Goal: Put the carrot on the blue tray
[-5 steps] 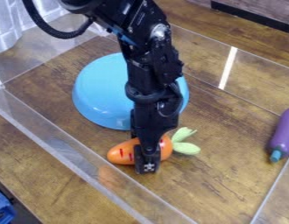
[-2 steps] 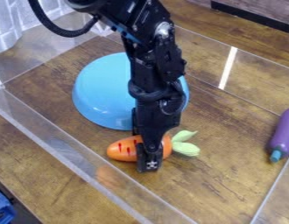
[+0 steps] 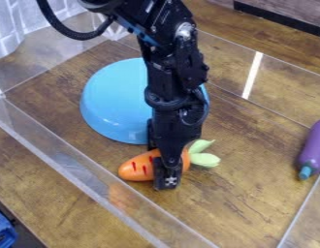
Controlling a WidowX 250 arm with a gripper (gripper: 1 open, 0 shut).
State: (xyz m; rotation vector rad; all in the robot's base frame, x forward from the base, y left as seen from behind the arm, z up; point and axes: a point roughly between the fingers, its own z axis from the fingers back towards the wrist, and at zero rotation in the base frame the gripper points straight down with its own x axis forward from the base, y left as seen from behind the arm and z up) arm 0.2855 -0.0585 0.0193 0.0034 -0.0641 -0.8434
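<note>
Robot test bench in a laboratory setting: a wood-grain tabletop (image 3: 253, 208) enclosed by low transparent walls (image 3: 72, 160) running along its front-left and rear edges, holding plastic toy food such as a purple toy (image 3: 311, 147) at the right edge.

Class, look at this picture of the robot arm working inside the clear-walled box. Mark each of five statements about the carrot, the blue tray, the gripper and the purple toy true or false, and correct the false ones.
1. The carrot lies on the wooden floor, not on the blue tray. True.
2. The gripper is down at the carrot. True.
3. The purple toy sits on the blue tray. False: it lies apart, at the right edge.
4. The carrot's leafy top points towards the right. True.
5. The blue tray is in front of the carrot, nearer the camera. False: it is behind the carrot.
</note>
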